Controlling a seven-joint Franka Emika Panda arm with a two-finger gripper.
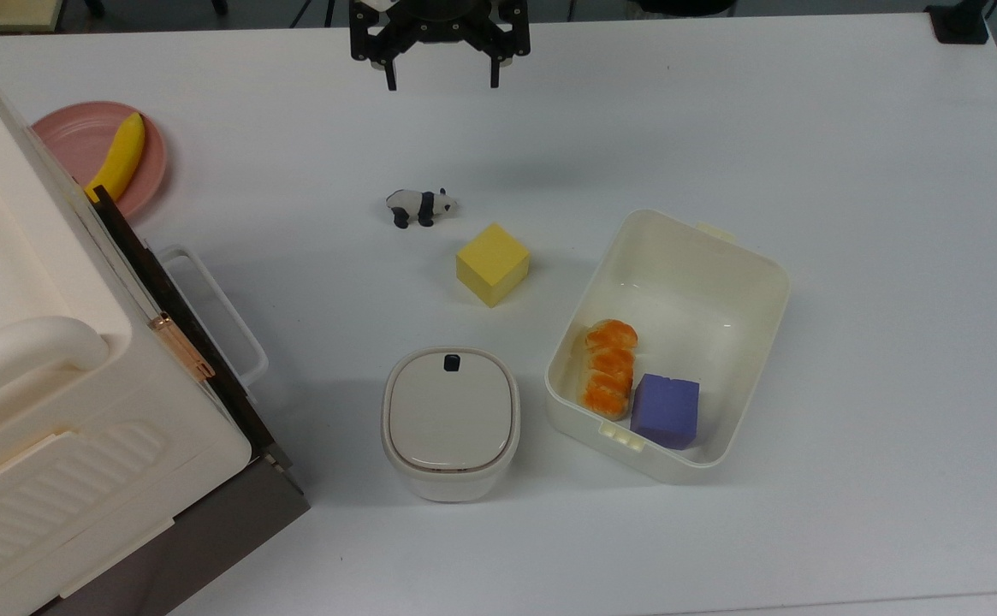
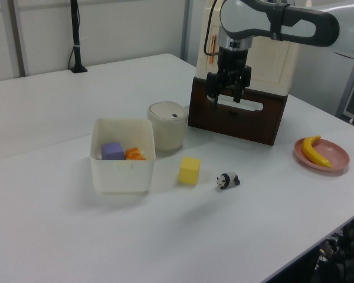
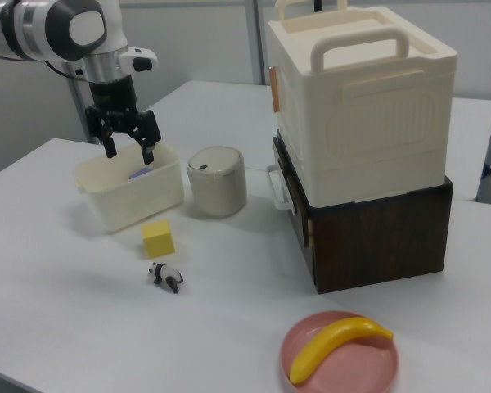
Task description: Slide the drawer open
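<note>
Gripper (image 1: 442, 75) hanging in the air at the top edge of the top view, well clear of the table (image 1: 849, 171), jaws spread wide with nothing between them; fingers (image 3: 110, 147) pointing straight down in the right view. In the left view, gripper (image 2: 228, 94) seen in front of the cabinet, though the top view puts it well apart from the cabinet (image 1: 36, 359) and beyond the toy panda (image 1: 420, 206). Drawer (image 3: 376, 237) shut, set low in the cabinet (image 3: 368, 115) under the cream upper part, dark front panel (image 2: 236, 121) flush with the cabinet and white loop handle (image 1: 217, 312) sticking out toward the middle of the table. Pink plate (image 1: 96, 154) with a banana (image 1: 118, 158) tucked just beside the cabinet's far corner, at the top view's left. Lidded cream container (image 1: 451, 423) near the drawer front, on the handle side. Yellow cube (image 1: 492, 263) farther out from the cabinet, between the toy panda and the lidded container. Open cream bin (image 1: 703, 257) well apart from the cabinet, past the lidded container, holding a bread roll (image 1: 608, 368) and a purple cube (image 1: 666, 411) side by side and touching.
</note>
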